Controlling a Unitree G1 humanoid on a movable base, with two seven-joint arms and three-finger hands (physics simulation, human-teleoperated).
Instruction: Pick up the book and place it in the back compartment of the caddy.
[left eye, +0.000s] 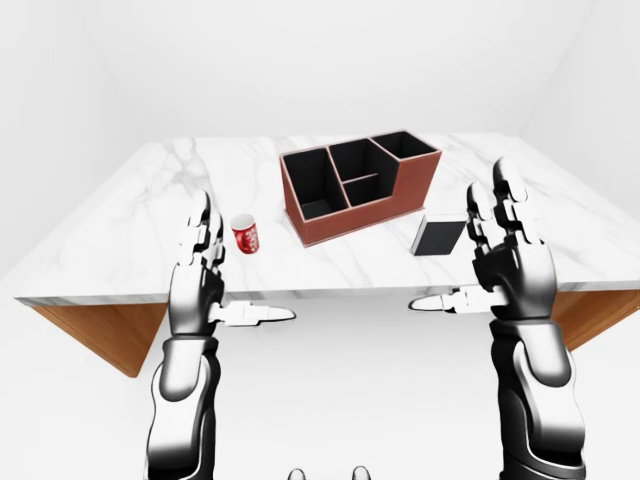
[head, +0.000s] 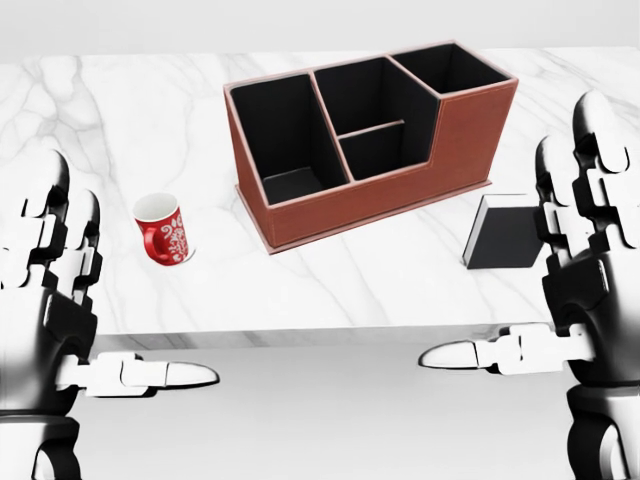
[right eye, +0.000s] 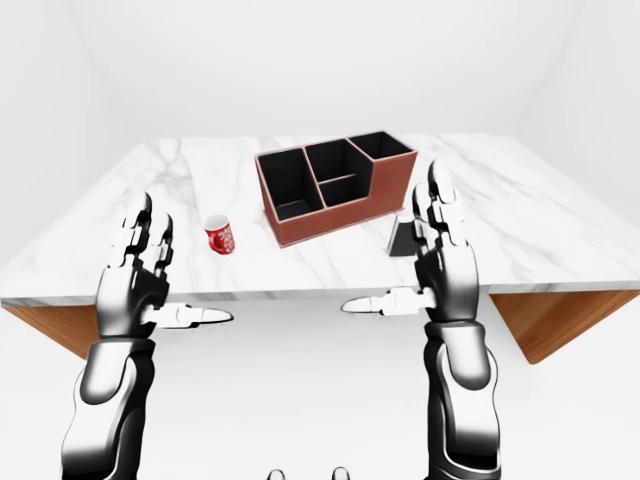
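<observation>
Beside the caddy (head: 370, 140), right hand (head: 585, 270) overlaps book (head: 500, 235).

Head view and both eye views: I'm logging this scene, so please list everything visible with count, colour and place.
table: one, white marble top with a wooden underside, spans the head view.
caddy: one, reddish-brown with black compartments inside, upper middle of the head view.
book: one, black, on the table just below the caddy's right end, partly behind the right hand.
mug: one, red with a white pattern and white inside, upright, left of the caddy.
left hand: one, silver and black, open, at the left edge of the head view, holding nothing.
right hand: one, silver and black, open, right edge, beside the book.
</observation>
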